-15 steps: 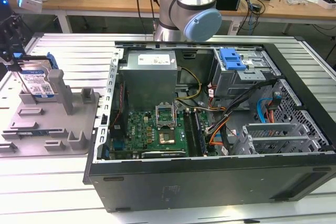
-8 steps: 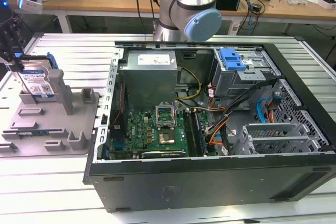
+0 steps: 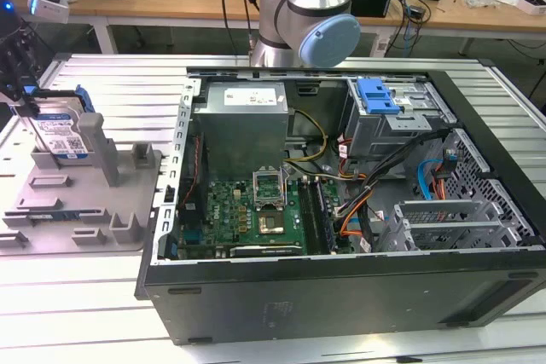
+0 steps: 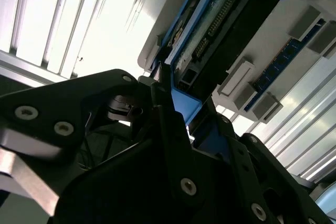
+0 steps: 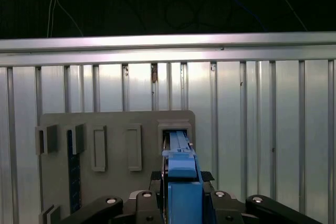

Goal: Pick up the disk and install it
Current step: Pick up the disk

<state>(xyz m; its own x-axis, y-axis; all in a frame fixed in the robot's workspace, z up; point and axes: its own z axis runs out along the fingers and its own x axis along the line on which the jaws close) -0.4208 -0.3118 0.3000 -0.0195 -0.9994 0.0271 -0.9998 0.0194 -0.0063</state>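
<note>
The gripper (image 5: 181, 181) is clamped on the disk (image 5: 178, 142). In the first wrist view its black fingers (image 5: 156, 182) sit tight against both sides of the blue carrier bracket. In the second wrist view one finger (image 4: 167, 100) presses on the bracket's blue edge, with the disk's dark underside and connector row reaching away from it.

In the exterior view the gripper (image 3: 26, 101) is at the far left edge. It grips the disk (image 3: 66, 135), which stands upright on its edge with its white-and-blue label facing the camera. The disk's lower edge is at a slot in the grey fixture plate (image 3: 51, 202); whether it is seated or just raised cannot be told. A memory module (image 5: 74, 171) lies in another slot of the plate.

The plate rests on the slatted aluminium table (image 3: 111, 83), just beside the open computer case (image 3: 341, 296). Inside the case are the motherboard (image 3: 247, 210), the grey power supply (image 3: 243, 121) and a drive cage with a blue latch (image 3: 378, 95), well apart from the disk.
</note>
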